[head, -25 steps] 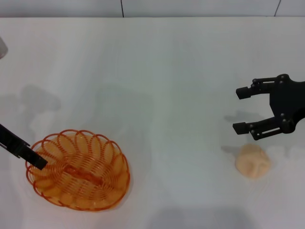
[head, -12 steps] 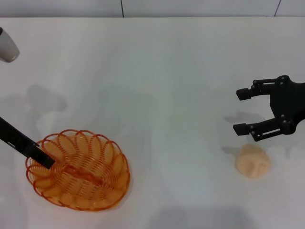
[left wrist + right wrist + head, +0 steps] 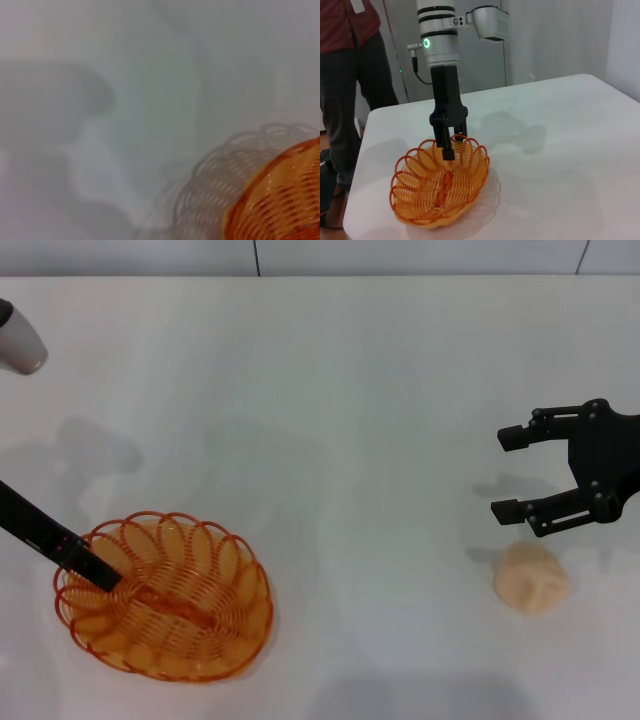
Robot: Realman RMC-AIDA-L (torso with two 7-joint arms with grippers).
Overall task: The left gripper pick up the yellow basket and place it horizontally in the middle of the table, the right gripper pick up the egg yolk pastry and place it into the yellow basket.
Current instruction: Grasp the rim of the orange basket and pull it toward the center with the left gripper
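The yellow basket (image 3: 165,595) rests on the white table (image 3: 350,390) at the near left. My left gripper (image 3: 95,570) is at the basket's left rim, and the right wrist view shows the left gripper (image 3: 451,145) pinching that rim of the basket (image 3: 440,182), one finger inside and one outside. The left wrist view catches only an edge of the basket (image 3: 280,200). The egg yolk pastry (image 3: 530,578) lies at the near right. My right gripper (image 3: 510,472) hovers open just behind the pastry, empty and not touching it.
The left arm's silver-white wrist section (image 3: 20,340) shows at the far left edge. A person in a red shirt (image 3: 350,75) stands beyond the table's left end. The table edge (image 3: 365,200) runs close to the basket.
The left arm has tilted, its finger sliding slightly right along the basket rim and its wrist section coming further into view. The basket, pastry and right gripper have hardly moved.
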